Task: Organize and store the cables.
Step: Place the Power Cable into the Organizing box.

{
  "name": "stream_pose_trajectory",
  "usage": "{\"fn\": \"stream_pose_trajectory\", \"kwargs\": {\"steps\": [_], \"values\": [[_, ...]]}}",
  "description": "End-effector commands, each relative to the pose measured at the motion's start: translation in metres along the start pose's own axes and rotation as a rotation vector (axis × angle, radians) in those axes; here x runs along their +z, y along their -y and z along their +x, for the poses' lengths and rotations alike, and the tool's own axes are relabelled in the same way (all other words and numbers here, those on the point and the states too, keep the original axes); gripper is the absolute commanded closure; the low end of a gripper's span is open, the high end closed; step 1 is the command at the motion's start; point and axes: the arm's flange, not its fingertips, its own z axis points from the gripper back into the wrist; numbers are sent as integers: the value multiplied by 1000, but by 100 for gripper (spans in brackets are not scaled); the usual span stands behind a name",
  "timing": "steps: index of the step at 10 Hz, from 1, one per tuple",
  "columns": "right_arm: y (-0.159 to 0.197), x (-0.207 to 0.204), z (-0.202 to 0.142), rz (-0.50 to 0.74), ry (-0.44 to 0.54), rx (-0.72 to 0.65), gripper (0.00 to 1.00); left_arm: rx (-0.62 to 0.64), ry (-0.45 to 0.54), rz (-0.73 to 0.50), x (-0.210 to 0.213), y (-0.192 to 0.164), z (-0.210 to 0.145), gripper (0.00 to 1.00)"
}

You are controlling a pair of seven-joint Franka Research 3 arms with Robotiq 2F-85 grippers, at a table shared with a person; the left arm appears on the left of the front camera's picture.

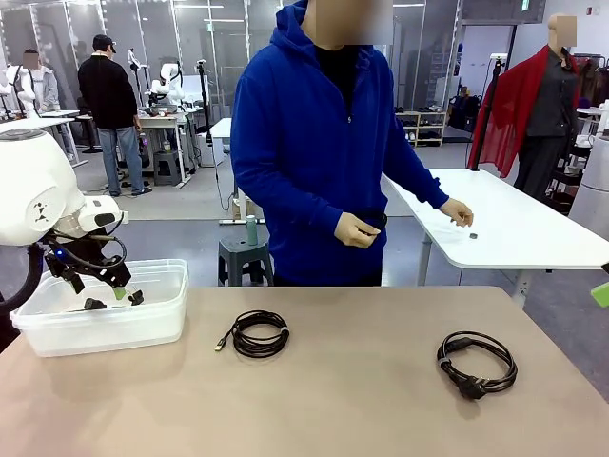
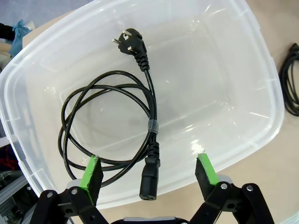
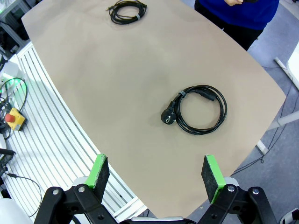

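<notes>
Loosely coiled black cables (image 2: 149,177) (plug-ended)

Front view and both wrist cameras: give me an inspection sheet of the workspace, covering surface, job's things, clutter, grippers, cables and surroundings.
surface: brown table, no spills seen
job's things: power cable coiled inside the clear bin; thin coiled cable on the table near the middle; second power cable coiled on the table to the right
clutter: nothing seen
grippers: left gripper open at the bin, holding nothing; right gripper open above the table, holding nothing
cables: black hose on the left arm
surroundings: person in a blue hoodie at the far side; stool and white table behind
</notes>
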Motion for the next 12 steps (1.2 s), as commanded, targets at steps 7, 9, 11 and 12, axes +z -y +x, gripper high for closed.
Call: {"fn": "stream_pose_trajectory", "kwargs": {"steps": [7,9,11,12], "values": [[-1,-1,1,4,-1,3,0,8,-3,19,0,0,0,0],[-1,-1,1,4,-1,3,0,0,0,0,0,0,0,0],[-1,-1,1,4,-1,3,0,-94,30,-66,23,6,-15,0],[-1,-1,1,4,-1,3,0,-133,55,-64,40,13,-21,0]]}}
